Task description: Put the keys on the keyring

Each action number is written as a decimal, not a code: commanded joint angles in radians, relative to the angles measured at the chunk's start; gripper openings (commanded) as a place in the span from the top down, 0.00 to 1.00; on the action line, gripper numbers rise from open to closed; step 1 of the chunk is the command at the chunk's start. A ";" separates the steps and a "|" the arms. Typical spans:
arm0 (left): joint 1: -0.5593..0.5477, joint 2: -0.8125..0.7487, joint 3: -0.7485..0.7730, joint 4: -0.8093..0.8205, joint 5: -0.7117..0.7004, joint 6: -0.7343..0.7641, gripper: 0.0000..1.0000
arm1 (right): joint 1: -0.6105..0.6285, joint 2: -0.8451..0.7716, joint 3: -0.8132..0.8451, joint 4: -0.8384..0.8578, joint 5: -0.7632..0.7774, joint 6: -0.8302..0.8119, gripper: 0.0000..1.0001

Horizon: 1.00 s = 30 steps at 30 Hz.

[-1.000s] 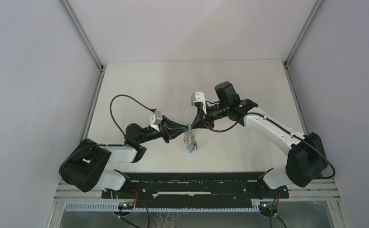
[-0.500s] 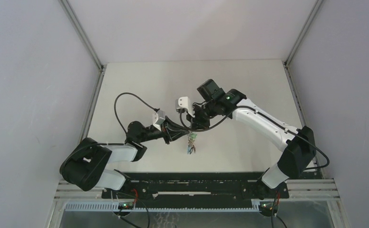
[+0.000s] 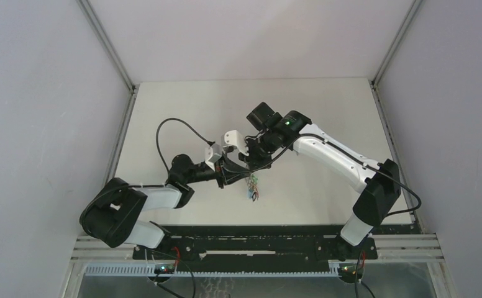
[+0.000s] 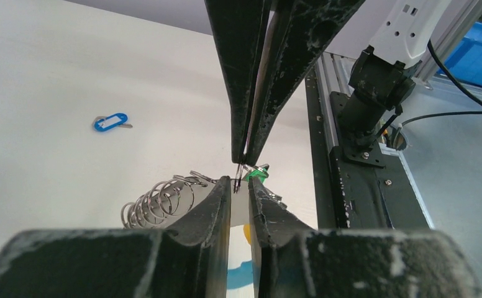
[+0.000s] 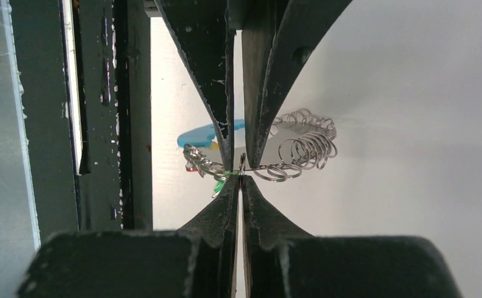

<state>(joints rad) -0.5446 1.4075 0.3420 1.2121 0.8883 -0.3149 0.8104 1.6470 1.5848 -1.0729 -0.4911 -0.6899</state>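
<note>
Quickly: my right gripper (image 5: 239, 180) is pinched fully closed on a thin silver loop of the keyring (image 5: 195, 135), which is bunched at the meeting tips. My left gripper (image 4: 241, 186) faces it tip to tip, jaws a narrow slit apart around that loop. Green-tagged key (image 4: 258, 174) is just beside; blue-tagged key (image 4: 110, 121) lies well apart.

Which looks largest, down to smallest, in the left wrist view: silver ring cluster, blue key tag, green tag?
1. silver ring cluster
2. blue key tag, lying farther off
3. green tag, partly hidden, so its rank against the blue one is unsure
</note>
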 commanded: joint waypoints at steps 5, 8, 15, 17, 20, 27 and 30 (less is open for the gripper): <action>-0.022 0.010 0.067 -0.026 0.025 0.052 0.83 | 0.037 0.033 0.098 -0.052 0.010 -0.041 1.00; -0.024 0.010 0.070 -0.026 0.027 0.053 0.87 | 0.049 0.048 0.113 -0.063 0.015 -0.047 1.00; -0.038 0.017 0.070 -0.010 0.027 0.056 1.00 | 0.069 0.046 0.112 -0.026 0.032 -0.038 1.00; -0.038 0.017 0.054 0.021 0.006 0.047 1.00 | 0.063 0.014 0.076 0.005 0.032 -0.029 0.93; -0.038 0.024 0.038 0.066 -0.025 0.033 1.00 | 0.031 -0.077 -0.010 0.081 -0.003 -0.008 0.81; -0.031 0.055 0.019 0.183 -0.037 -0.030 1.00 | -0.110 -0.255 -0.234 0.285 -0.208 0.029 0.74; -0.031 0.036 0.012 0.177 -0.047 -0.020 1.00 | -0.177 -0.273 -0.298 0.351 -0.310 0.042 0.74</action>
<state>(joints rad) -0.5766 1.4662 0.3557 1.2854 0.8684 -0.3256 0.7033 1.4117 1.3464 -0.8791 -0.6216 -0.6830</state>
